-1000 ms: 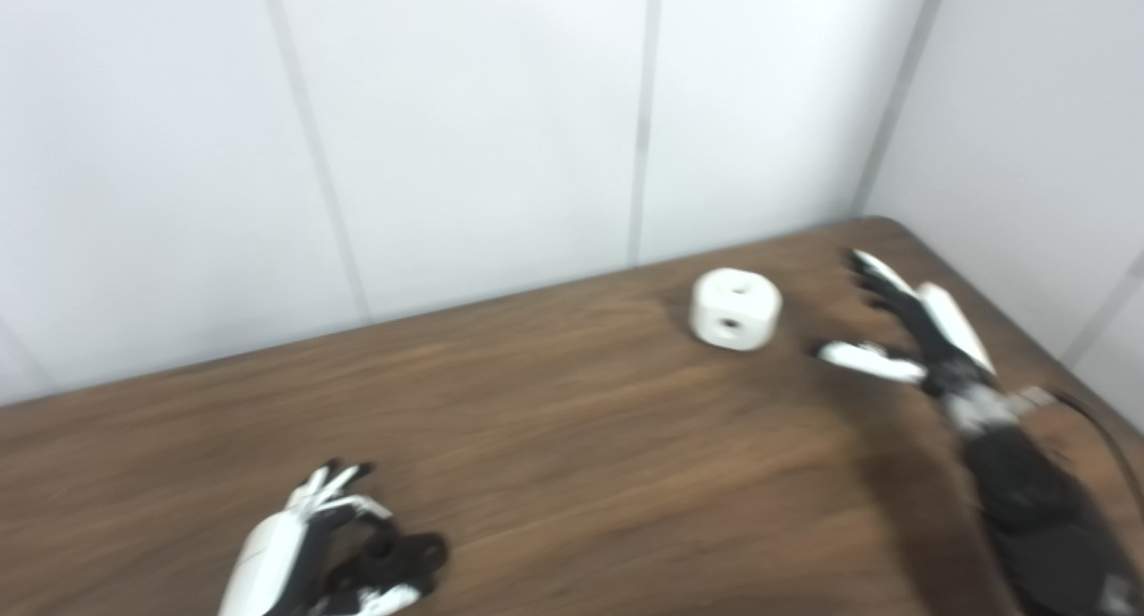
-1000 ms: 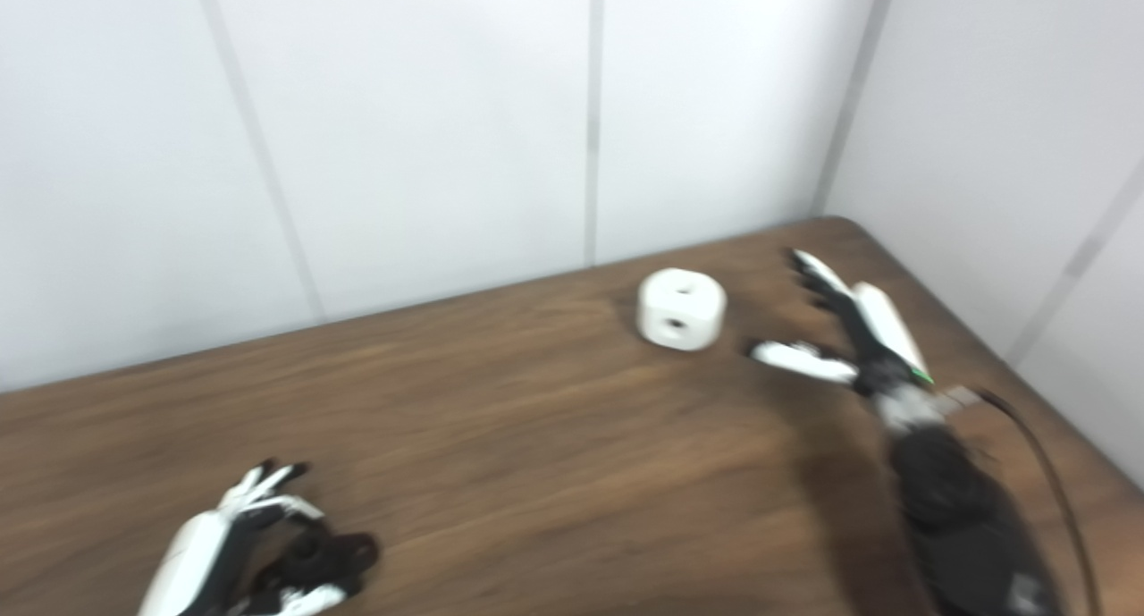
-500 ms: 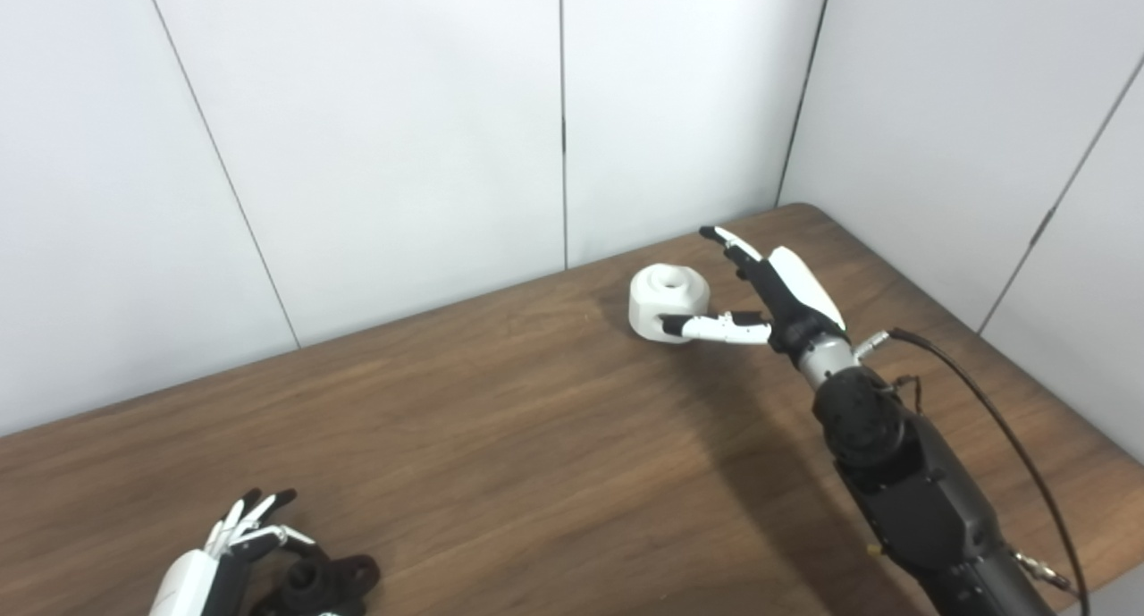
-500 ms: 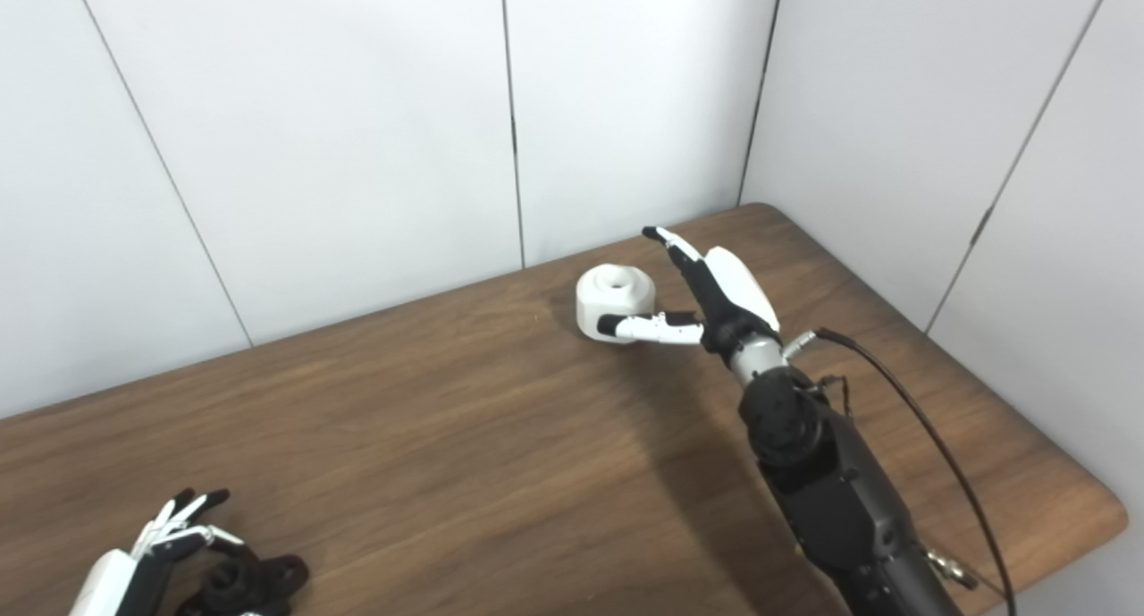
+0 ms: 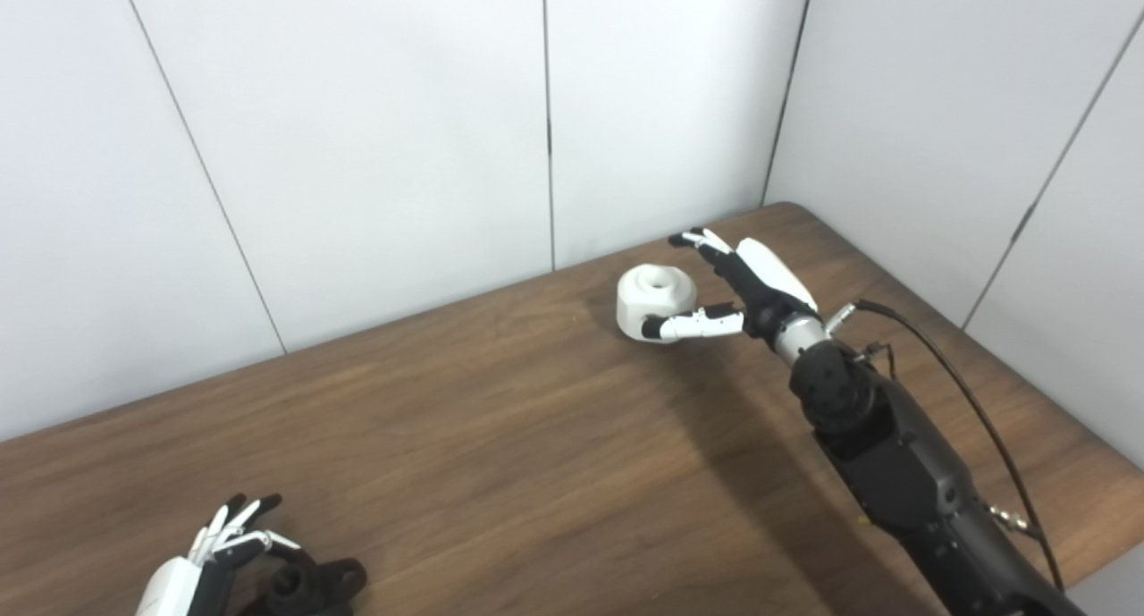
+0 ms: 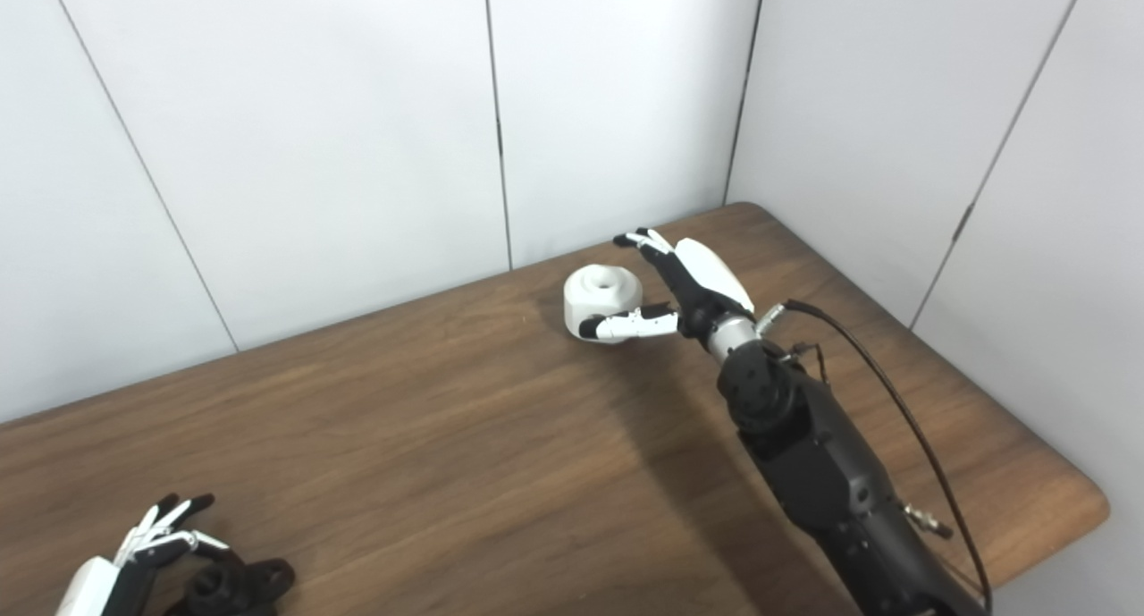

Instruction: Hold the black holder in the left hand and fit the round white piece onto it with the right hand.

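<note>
The round white piece (image 5: 657, 302), at about one o'clock on the table (image 5: 536, 455), sat between the spread, not yet closed fingers of the right hand (image 5: 746, 285), looking light, rigid and smooth, best gripped across its sides.

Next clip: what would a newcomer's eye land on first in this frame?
Probably the right hand at the table's far right, fingers spread around the round white piece, thumb in front of it, not yet closed. Then the left hand at the bottom left edge, holding the black holder.
</note>
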Robot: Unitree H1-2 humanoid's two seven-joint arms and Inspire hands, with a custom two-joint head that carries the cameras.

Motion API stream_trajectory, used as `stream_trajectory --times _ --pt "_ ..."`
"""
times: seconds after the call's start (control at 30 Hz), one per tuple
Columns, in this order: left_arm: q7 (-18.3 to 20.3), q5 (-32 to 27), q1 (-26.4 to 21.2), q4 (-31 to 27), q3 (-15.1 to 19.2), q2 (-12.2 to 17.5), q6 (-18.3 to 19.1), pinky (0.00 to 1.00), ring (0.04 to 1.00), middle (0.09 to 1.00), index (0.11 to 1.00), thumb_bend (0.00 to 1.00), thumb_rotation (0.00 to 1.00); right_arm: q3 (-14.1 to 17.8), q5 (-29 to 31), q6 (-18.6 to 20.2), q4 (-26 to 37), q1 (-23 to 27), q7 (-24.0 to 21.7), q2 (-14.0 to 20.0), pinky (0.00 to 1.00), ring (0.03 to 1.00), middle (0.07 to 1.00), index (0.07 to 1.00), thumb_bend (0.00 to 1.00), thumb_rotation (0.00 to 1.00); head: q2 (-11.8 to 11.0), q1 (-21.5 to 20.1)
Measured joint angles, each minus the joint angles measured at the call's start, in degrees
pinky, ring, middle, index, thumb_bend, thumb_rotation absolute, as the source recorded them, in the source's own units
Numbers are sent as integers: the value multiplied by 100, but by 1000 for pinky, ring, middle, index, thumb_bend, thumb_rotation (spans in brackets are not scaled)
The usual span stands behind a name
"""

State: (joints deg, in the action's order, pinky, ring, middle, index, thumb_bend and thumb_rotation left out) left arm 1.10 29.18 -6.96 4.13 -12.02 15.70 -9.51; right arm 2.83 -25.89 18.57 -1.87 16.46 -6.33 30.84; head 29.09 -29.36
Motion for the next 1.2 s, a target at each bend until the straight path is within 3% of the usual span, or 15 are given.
stream_trajectory --times 0.23,0.4,0.53,0.83,1.2 --pt "0 1 10 13 31 11 -21 1000 1000 904 482 518 36 -6 183 36 -271 206 -376 309 965 1000 1000 815 1000 475 -35 9" --pt "-1 4 8 14 31 11 -20 1000 1000 902 482 518 36 -165 126 190 -276 394 -519 488 946 1000 999 815 1000 486 -35 18" --pt "-3 9 6 15 28 10 -21 1000 1000 904 482 518 36 -235 69 362 -313 479 -533 508 954 1000 1000 865 1000 454 -53 35" --pt "-3 11 8 16 33 10 -21 1000 1000 904 482 518 36 -377 -164 769 -272 635 -564 517 942 1000 1000 899 1000 488 -88 79" --pt "-2 12 21 13 50 7 -19 1000 1000 904 482 518 36 -616 -722 816 -497 861 -758 492 939 1000 1000 904 1000 497 -70 105"
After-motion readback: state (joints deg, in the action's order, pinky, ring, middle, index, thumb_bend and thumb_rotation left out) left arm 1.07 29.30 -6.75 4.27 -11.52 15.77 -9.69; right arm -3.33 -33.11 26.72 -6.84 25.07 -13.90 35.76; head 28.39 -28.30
